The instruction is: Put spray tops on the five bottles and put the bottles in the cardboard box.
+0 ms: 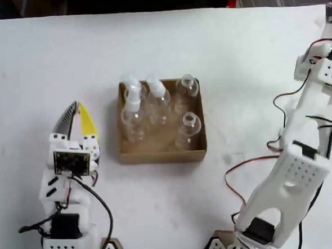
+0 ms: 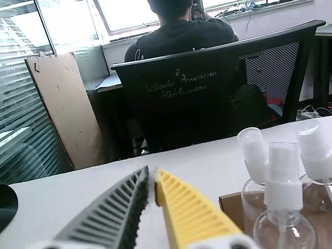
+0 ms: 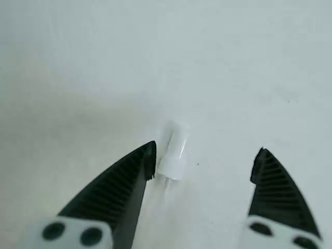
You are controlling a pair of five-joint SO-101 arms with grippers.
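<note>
The cardboard box (image 1: pixel 162 156) sits mid-table and holds several clear bottles. Three on its left side wear white spray tops (image 1: pixel 134 105); two on its right side, one at the back (image 1: pixel 186 88) and one at the front (image 1: pixel 190 127), have bare necks. My left gripper (image 1: pixel 77 105) rests on the table left of the box, its grey and yellow fingers shut on nothing. In the left wrist view that gripper (image 2: pixel 151 175) points past the capped bottles (image 2: pixel 282 192). My right gripper (image 3: pixel 205 150) hangs open over a loose white spray top (image 3: pixel 174 150) lying on the table, close to one finger.
The right arm's white body (image 1: pixel 295 167) and its red and black cables (image 1: pixel 242 170) fill the right side of the table. Beyond the far table edge stand a black mesh chair (image 2: pixel 218 88) and a leaning wooden board (image 2: pixel 65 109).
</note>
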